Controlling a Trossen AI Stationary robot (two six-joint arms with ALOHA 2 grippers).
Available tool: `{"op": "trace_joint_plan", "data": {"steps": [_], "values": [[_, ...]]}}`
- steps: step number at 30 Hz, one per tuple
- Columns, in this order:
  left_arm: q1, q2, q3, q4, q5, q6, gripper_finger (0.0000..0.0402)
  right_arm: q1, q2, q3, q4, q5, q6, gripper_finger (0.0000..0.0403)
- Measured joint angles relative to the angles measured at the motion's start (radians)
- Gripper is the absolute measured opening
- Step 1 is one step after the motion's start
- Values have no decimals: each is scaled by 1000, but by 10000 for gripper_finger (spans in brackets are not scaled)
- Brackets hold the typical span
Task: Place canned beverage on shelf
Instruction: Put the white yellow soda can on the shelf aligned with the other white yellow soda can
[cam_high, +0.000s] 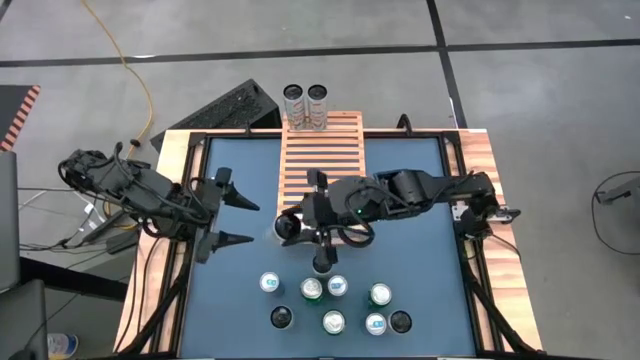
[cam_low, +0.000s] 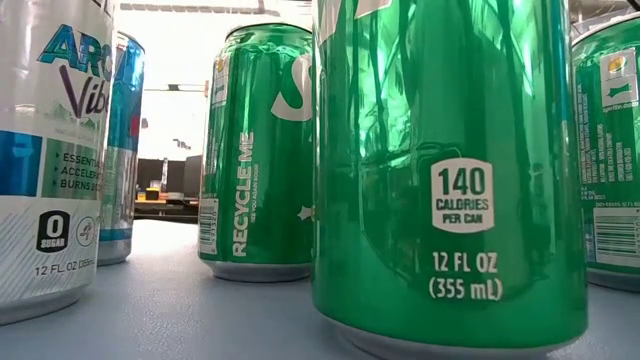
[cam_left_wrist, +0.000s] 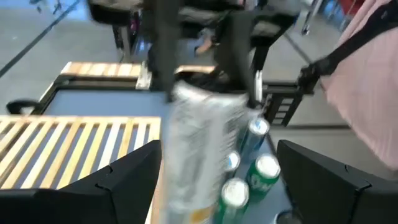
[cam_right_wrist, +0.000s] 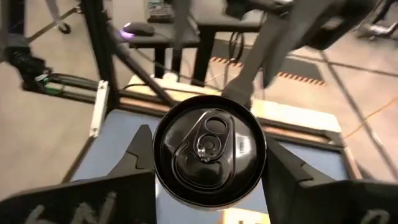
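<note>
My right gripper (cam_high: 298, 226) is shut on a silver can with a dark top (cam_high: 289, 229), just off the near left corner of the slatted wooden shelf (cam_high: 320, 160). The right wrist view looks down on the can's top (cam_right_wrist: 209, 149). The left wrist view shows the can (cam_left_wrist: 199, 155) blurred, below the right gripper's fingers. My left gripper (cam_high: 240, 212) is open and empty, left of the can and facing it. Two cans (cam_high: 305, 105) stand at the shelf's far end. My right gripper pinches the can between its two fingers (cam_right_wrist: 140, 152), one on each side of the upper wall just under the rim (cam_right_wrist: 163, 163). The fingers come from the side, tilted down. The can is tipped well over. Its base is off the table.
Several cans (cam_high: 330, 300) stand grouped on the blue table near its near edge; the low view shows them close up, with green ones (cam_low: 450, 170) and a white one (cam_low: 50, 150). The shelf's slats between the two far cans and my right gripper are bare.
</note>
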Motion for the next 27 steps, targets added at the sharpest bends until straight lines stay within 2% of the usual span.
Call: {"op": "trace_joint_plan", "data": {"steps": [6, 10, 21, 27], "values": [[13, 40, 0, 9, 12, 36, 306, -10, -5, 5, 76, -11, -31, 152], [14, 56, 0, 3, -34, 46, 306, -9, -5, 5, 111, -20, -37, 152], [24, 108, 0, -34, -79, 50, 307, -6, -5, 4, 220, -36, -67, 152], [24, 123, 0, -39, -107, 31, 305, -6, -20, 4, 214, -38, -73, 152]]}}
